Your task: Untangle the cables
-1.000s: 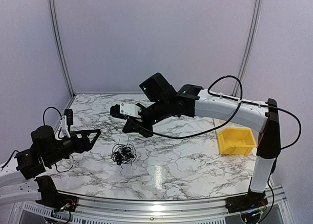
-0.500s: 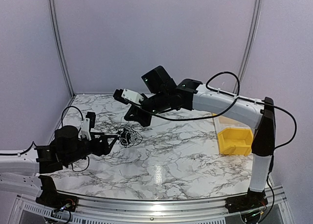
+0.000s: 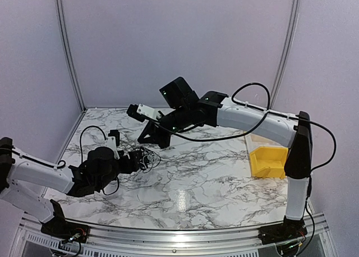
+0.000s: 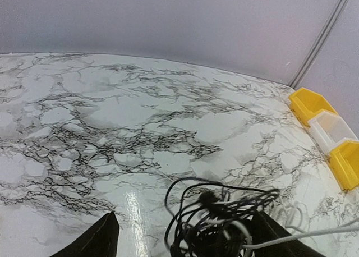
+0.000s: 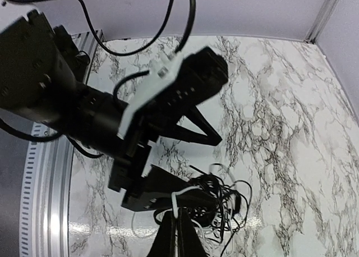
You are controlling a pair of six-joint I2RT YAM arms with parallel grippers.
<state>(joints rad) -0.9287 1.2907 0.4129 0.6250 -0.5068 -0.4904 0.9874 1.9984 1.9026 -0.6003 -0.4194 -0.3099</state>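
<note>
Item: small loose bundle of thin black cables with one pale strand point(image 4: 213, 223), positioned over the left-centre of the white marble-patterned table point(image 3: 213, 181), between the two grippers and well apart from the yellow plastic bin point(image 3: 269, 163) at the right.

Progress: untangling is only just beginning, by the look of it. All strands are looping through one another in a single clump and none is lying separate, so the whole job of drawing them apart is waiting.

Orientation: the clump is showing no true long axis and pointing nowhere in particular. In the left wrist view it is spreading slightly wider than tall, with the pale strand trailing off toward the right edge.

Tooling: left gripper point(image 3: 137, 160) is holding its jaws wide apart, the clump bunched at its right finger, not gripping it. The right gripper point(image 5: 175, 223) is hovering just above, fingers pressed together and apparently pinching the pale strand, so the bundle is probably hanging from it.
</note>
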